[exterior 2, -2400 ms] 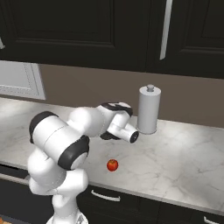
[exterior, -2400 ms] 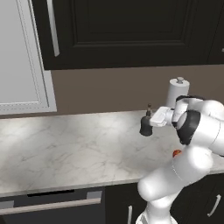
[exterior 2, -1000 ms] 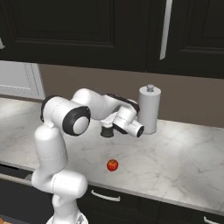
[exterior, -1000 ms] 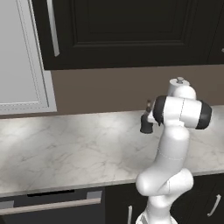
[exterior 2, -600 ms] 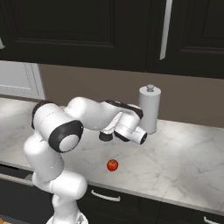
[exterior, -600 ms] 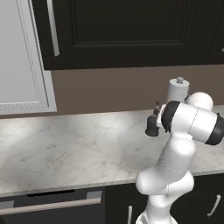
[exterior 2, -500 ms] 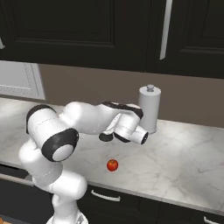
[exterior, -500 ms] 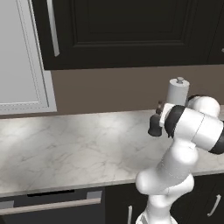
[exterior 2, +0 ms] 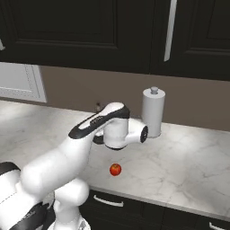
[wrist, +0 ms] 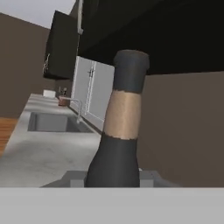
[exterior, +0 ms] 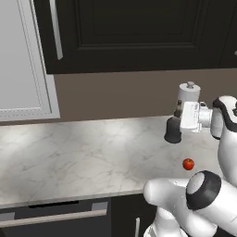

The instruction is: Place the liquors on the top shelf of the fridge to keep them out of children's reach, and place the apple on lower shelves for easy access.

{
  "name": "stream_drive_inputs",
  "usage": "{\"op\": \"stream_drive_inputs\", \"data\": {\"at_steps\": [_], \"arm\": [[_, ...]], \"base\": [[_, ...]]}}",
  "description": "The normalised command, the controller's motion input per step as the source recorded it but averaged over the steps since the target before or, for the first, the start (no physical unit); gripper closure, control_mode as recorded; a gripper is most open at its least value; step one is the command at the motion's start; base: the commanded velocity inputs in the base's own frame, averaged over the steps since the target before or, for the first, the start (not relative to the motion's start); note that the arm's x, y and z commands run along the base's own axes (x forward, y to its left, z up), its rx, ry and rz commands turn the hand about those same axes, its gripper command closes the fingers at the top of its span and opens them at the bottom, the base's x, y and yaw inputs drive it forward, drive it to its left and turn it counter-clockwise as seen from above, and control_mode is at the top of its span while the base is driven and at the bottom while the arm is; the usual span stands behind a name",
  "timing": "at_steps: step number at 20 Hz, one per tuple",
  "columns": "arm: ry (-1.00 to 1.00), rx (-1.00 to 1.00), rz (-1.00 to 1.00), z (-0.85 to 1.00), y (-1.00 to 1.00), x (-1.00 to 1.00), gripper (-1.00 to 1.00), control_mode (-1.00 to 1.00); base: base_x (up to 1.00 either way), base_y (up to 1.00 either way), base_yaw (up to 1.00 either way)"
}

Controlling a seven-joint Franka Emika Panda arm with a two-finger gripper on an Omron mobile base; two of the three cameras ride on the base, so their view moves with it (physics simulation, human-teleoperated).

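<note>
A rendered home kitchen. Shown by a pale marble counter (exterior: pixel 83 157) running along a brown back wall, with black panelled upper cabinets (exterior: pixel 134 34) bearing long metal handles overhead. Below the counter's near edge, dark drawers (exterior 2: pixel 117 204) with silver pulls. Far left, a white panelled cabinet door (exterior: pixel 21 60). Far along the counter in the hand view, a sunken sink (wrist: pixel 54 122) with a curved tap (wrist: pixel 78 109). Against the wall, a white paper towel roll (exterior 2: pixel 153 112) upright on its holder.
</note>
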Motion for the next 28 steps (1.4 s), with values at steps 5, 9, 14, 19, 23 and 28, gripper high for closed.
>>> {"op": "stream_drive_inputs", "data": {"at_steps": [5,9,14,19,23,28], "arm": [[0.05,-0.02,-0.21,0.86,0.36,-0.85,1.0,-1.0],[0.03,-0.08,-0.41,0.55,0.42,-0.66,1.0,-1.0],[0.2,-0.07,-0.47,0.39,0.23,-0.44,1.0,-1.0],[0.29,0.0,-0.39,0.74,0.0,-0.31,1.0,-1.0],[0.15,-0.04,-0.24,0.36,0.0,-0.42,1.0,-1.0],[0.0,-0.07,-0.11,0.0,0.0,-0.53,1.0,-1.0]], "base": [[0.0,0.0,0.0],[0.0,0.0,0.0],[0.0,0.0,0.0],[0.0,0.0,0.0],[0.0,0.0,0.0],[0.0,0.0,0.0]]}}
